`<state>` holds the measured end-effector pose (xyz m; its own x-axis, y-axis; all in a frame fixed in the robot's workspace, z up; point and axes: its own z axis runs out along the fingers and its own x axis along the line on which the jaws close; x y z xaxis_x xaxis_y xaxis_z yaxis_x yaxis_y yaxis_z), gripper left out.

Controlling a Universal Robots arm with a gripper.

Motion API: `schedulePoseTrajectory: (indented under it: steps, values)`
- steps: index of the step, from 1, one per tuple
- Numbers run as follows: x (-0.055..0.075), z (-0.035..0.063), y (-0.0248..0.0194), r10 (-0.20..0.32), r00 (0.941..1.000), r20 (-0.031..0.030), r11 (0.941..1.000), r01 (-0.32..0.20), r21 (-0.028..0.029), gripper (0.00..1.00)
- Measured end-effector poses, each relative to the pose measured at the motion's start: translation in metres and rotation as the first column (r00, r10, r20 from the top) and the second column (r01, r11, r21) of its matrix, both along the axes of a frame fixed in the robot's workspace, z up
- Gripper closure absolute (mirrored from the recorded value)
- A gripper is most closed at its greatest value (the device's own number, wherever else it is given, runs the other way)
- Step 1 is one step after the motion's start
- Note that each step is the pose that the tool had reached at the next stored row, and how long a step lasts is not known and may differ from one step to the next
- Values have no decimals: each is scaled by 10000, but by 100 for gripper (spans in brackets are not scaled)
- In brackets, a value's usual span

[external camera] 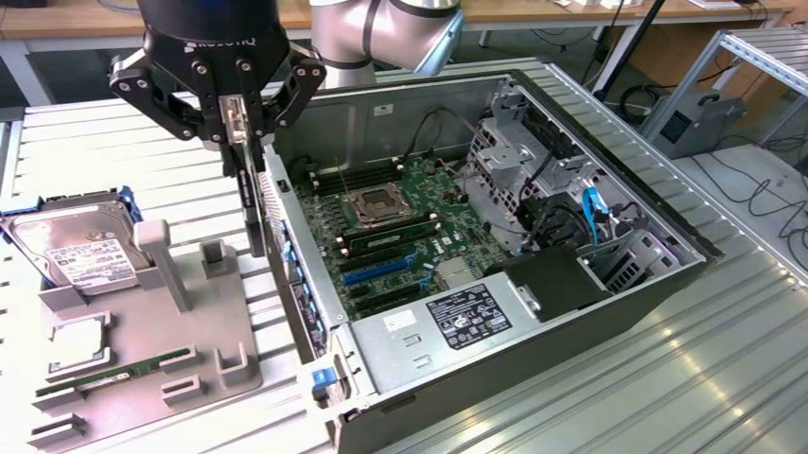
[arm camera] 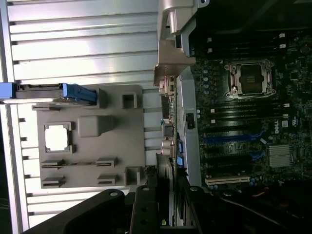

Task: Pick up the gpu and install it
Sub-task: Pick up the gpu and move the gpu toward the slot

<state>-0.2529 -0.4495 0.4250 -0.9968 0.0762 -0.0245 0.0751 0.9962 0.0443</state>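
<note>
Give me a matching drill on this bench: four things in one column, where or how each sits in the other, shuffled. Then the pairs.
Things
1. gpu
2. hard drive
3. memory stick
4. CPU socket

Places
A. on the board inside the case
B. standing on its long edge in a slot of the grey tray
C. hanging upright, gripped by the gripper
D. in a blue frame, at the exterior view's left

Pairs: 1-C, 2-D, 3-B, 4-A
</note>
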Motion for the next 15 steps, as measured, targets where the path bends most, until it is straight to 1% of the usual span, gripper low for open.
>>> schedulePoseTrajectory:
  steps: [15]
  values:
    - [80, 0, 0, -1, 10000, -1, 10000, 1, -1, 74]
